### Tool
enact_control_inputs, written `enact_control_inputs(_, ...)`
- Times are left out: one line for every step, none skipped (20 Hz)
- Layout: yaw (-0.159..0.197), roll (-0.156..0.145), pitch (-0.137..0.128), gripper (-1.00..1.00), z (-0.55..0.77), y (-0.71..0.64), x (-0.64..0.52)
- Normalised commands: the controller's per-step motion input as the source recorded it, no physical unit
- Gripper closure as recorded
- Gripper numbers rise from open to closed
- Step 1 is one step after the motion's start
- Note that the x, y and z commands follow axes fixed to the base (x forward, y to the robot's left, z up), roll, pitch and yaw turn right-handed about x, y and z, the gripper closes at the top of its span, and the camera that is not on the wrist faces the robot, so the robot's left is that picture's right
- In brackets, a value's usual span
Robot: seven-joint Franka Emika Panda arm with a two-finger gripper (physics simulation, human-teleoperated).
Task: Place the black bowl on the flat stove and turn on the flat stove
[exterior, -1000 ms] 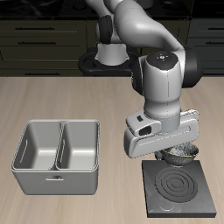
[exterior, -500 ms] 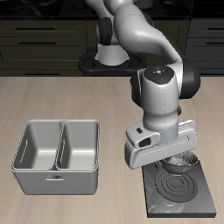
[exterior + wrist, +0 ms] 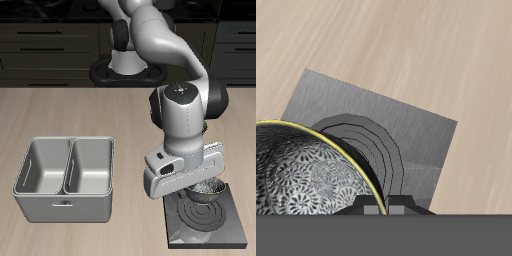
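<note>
- The gripper point(image 3: 203, 189) is clamped on the black bowl point(image 3: 207, 187) by its rim, and it has carried it forward, toward the table's front edge, over the last second.
- A second ago the bowl hung over the back edge of the flat stove point(image 3: 229, 228); now it sits above the burner rings point(image 3: 203, 212), and looks lower too.
- The wrist view backs that up: the speckled inside of the black bowl point(image 3: 311, 180) fills one corner, with the stove's grey plate point(image 3: 406, 120) and its rings spread beneath.
- Whether the bowl touches the plate yet, I cannot tell; the arm's hand hides the gap.
- The grey two-compartment tray point(image 3: 66, 207) stays put, well apart on the table point(image 3: 60, 110).
- So the carry looks nearly done: a short lowering and a release seem to be what is left, then the knob, which I cannot pick out in either view.
</note>
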Motion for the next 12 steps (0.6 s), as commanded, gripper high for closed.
enact_control_inputs(-0.064, 0.104, 0.027, -1.0, 0.0, 0.04, 0.06)
enact_control_inputs(0.05, -0.102, -0.001, -1.0, -0.03, -0.13, 0.03)
enact_control_inputs(-0.027, 0.023, 0.026, -1.0, -0.03, -0.15, 0.1)
enact_control_inputs(-0.024, 0.019, 0.007, -1.0, -0.04, -0.14, -0.04)
enact_control_inputs(-0.051, -0.01, 0.017, -1.0, -0.03, -0.11, -0.03)
enact_control_inputs(0.013, 0.045, 0.002, -1.0, -0.07, -0.03, -0.01)
enact_control_inputs(-0.003, 0.008, 0.014, -1.0, -0.05, -0.07, -0.02)
enact_control_inputs(-0.008, 0.037, -0.014, -1.0, -0.01, -0.01, -0.02)
enact_control_inputs(-0.011, 0.048, 0.013, -1.0, -0.04, -0.07, -0.03)
enact_control_inputs(-0.026, -0.012, 0.008, -1.0, -0.04, -0.1, -0.06)
enact_control_inputs(0.006, 0.04, -0.014, -1.0, 0.03, -0.07, -0.2)
enact_control_inputs(-0.012, -0.003, -0.006, -1.0, 0.02, -0.02, -0.05)
